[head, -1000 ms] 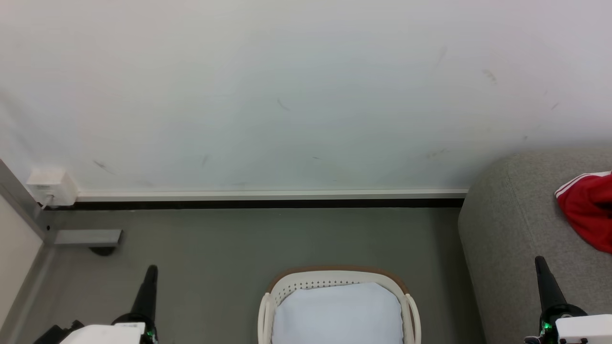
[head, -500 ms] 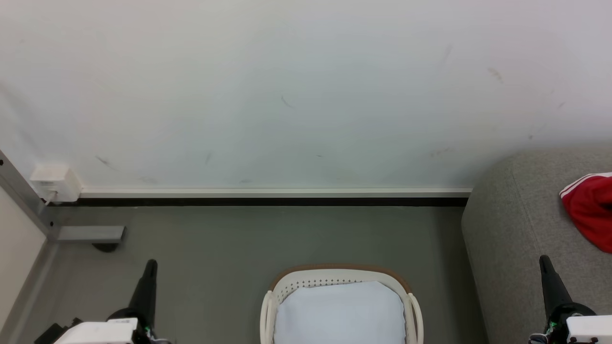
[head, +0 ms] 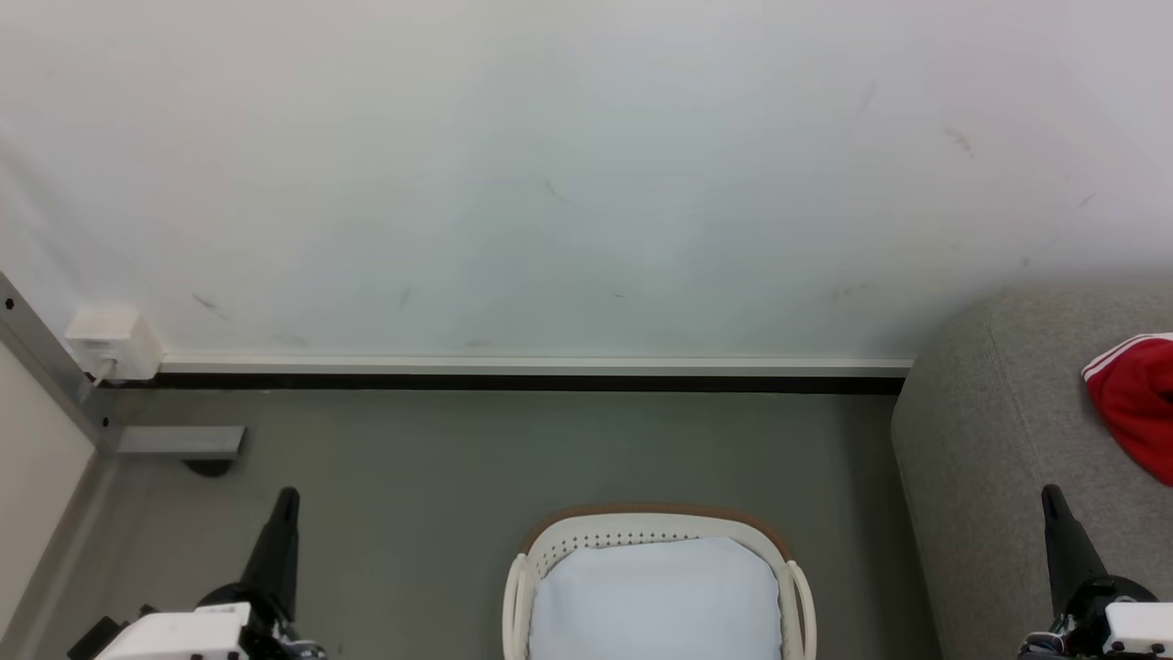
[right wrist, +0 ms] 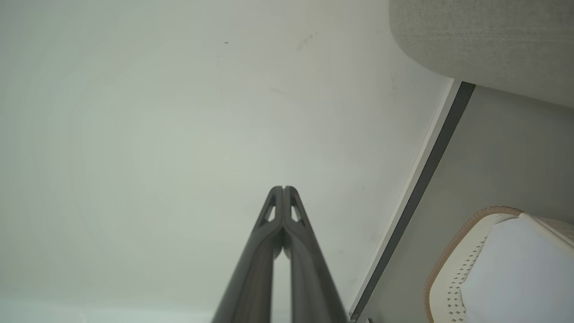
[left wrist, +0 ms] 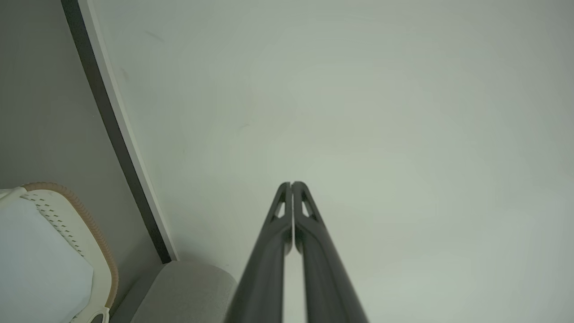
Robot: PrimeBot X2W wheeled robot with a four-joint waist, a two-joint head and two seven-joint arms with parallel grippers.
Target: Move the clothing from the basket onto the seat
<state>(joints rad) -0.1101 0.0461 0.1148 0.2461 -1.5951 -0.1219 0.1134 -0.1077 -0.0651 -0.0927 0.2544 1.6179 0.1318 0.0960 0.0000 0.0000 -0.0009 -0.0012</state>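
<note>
The cream basket (head: 550,543) with a brown rim stands on the floor at the bottom middle of the head view, showing only its white lining. Red clothing (head: 1136,403) with white stripe trim lies on the grey seat (head: 990,440) at the right edge. My left gripper (head: 286,500) is at the lower left, left of the basket, shut and holding nothing. My right gripper (head: 1051,497) is at the lower right over the seat's front, also shut and holding nothing. In the wrist views the left gripper (left wrist: 292,184) and the right gripper (right wrist: 284,188) point at the wall with fingertips touching.
A white wall with a pale skirting board (head: 531,367) runs behind the grey floor. A white socket box (head: 110,341) and a metal frame foot (head: 179,442) sit at the far left. The basket (left wrist: 67,224) and seat (right wrist: 484,45) show at the wrist views' edges.
The whole head picture has shifted slightly right and up, so the camera has moved. Both grippers stay shut, and the basket and red clothing lie as before.
</note>
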